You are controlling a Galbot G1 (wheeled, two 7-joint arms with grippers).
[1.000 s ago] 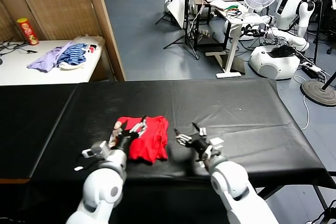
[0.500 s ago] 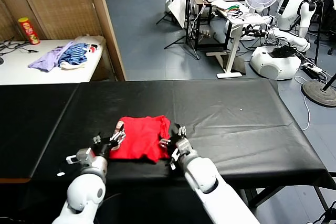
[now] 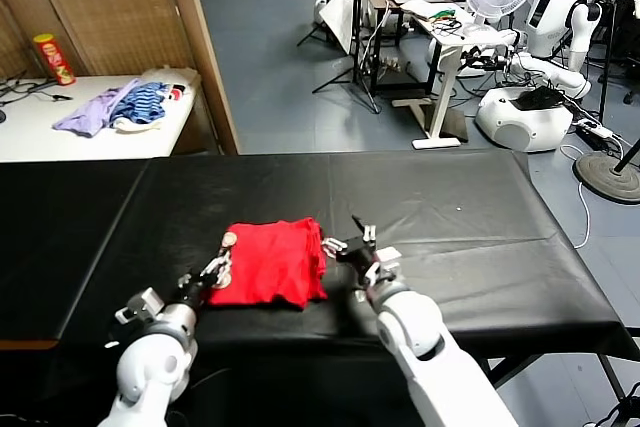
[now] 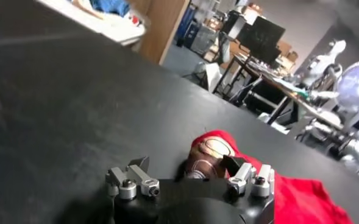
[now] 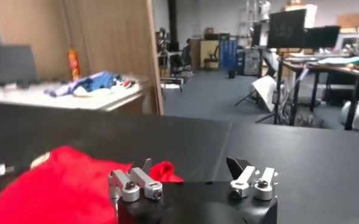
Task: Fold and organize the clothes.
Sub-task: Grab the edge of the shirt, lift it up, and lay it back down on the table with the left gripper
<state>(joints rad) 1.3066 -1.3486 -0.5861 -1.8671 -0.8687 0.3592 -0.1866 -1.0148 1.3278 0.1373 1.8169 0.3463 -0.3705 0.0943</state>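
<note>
Red cotton, folded into a compact bundle, marks the T-shirt [image 3: 270, 261], which lies on the black-covered bench [image 3: 450, 217] near its front edge, a little left of centre in the head view. A scrap of its brown-and-white print [image 4: 208, 152] shows at the bundle's left corner, seen close in the left wrist view. The left gripper [image 3: 212, 275] sits low at that left edge of the shirt, its fingers [image 4: 135, 180] spread wide and holding nothing, with the printed corner lying between them just ahead. The right gripper [image 3: 352, 244] is just beside the shirt's right edge, its fingers [image 5: 250, 178] also spread wide and empty; in the right wrist view the red cloth [image 5: 57, 182] lies mostly off to one side of them, with its end reaching into the gap between them. Whether either gripper touches the fabric cannot be told. Behind the bench, on a white table [image 3: 90, 137] at the far left, lie a lilac garment [image 3: 88, 110] and a blue-striped one [image 3: 138, 104] in a heap, with a red canister [image 3: 51, 58] standing near them.
</note>
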